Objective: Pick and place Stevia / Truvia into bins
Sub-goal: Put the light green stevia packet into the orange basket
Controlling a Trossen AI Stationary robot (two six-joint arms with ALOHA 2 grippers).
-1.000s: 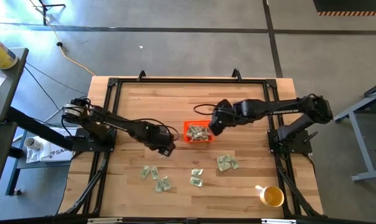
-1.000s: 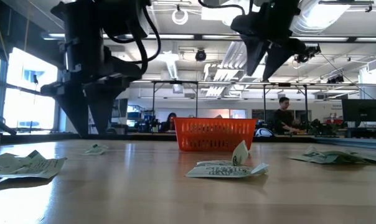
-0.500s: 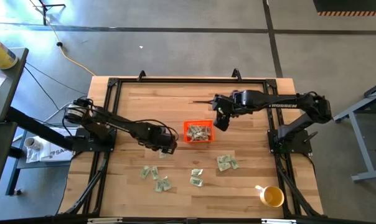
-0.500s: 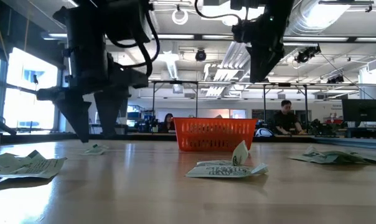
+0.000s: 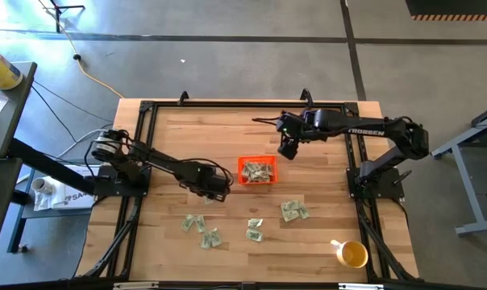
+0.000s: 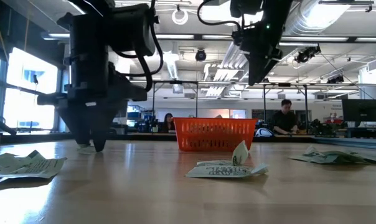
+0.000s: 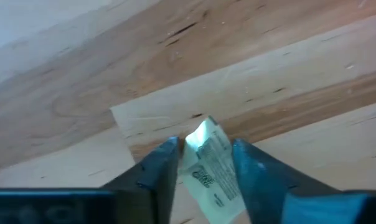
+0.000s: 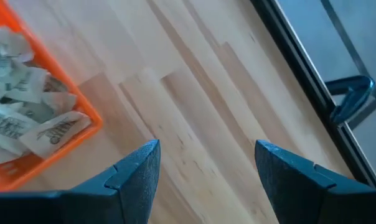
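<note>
A pale green and white Stevia packet (image 7: 208, 163) lies on the wooden table left of the orange bin (image 5: 257, 171). My left gripper (image 5: 215, 192) points straight down, its fingertips at the tabletop and closed in on this packet. The bin holds several packets (image 8: 26, 121). More packets lie loose toward the near edge (image 5: 201, 229) (image 5: 254, 229) (image 5: 293, 210). My right gripper (image 5: 288, 149) hangs open above the table, just beyond the bin's far right corner, with nothing between its fingers. My left gripper has the packet between its two fingers, one finger on each long edge (image 7: 189, 155). The fingers come from above, pointing down, and lie along the packet's sides. The packet rests on the table, its far end (image 7: 200, 129) curled upward.
A yellow cup (image 5: 352, 254) stands near the table's near right corner. A black frame (image 5: 243, 103) runs around the tabletop. In the low view, loose packets (image 6: 228, 168) (image 6: 26, 163) lie in front of the bin (image 6: 216, 134); people sit at desks in the room behind.
My left gripper has come down to the tabletop and its fingers have drawn together around the packet. My right gripper has moved from over the bin's right end toward the table's far edge and has rolled about its own axis, staying open.
</note>
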